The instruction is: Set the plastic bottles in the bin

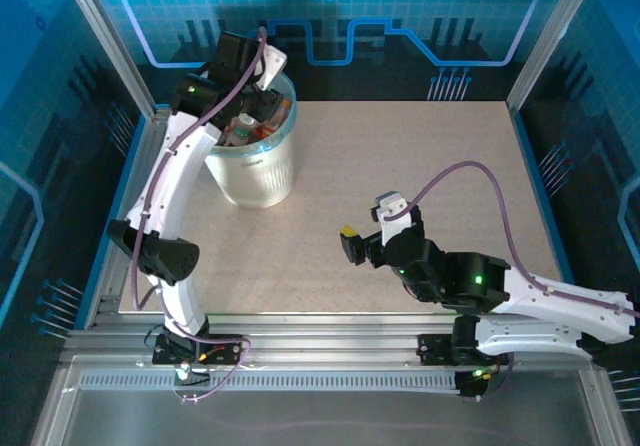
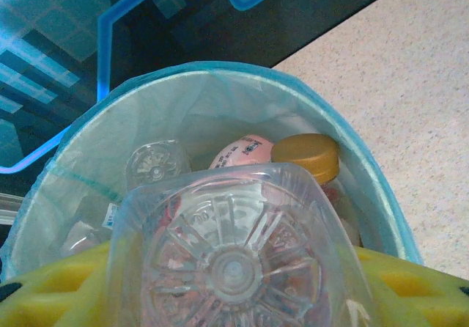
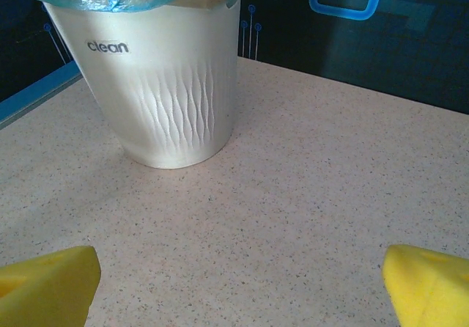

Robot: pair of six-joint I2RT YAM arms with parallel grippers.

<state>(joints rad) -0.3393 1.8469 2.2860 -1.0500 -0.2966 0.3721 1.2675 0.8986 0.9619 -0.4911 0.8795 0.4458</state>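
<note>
My left gripper (image 1: 252,68) hangs over the bin (image 1: 255,171), shut on a clear plastic bottle (image 2: 234,261). In the left wrist view the bottle's ribbed base points at the camera and sits between the yellow pads (image 2: 51,298). Below it, the bin's teal-lined rim (image 2: 220,74) rings several bottles lying inside: a pink-labelled one (image 2: 242,151), a yellow-capped one (image 2: 311,155) and a clear one (image 2: 154,162). My right gripper (image 1: 350,246) is open above the bare table, right of the bin (image 3: 168,85), with nothing between its yellow pads (image 3: 44,283).
The speckled beige table (image 1: 420,166) spreads out to the right of the bin. Aluminium frame posts and blue panels wall it in at the back and sides. The bin stands near the back left corner.
</note>
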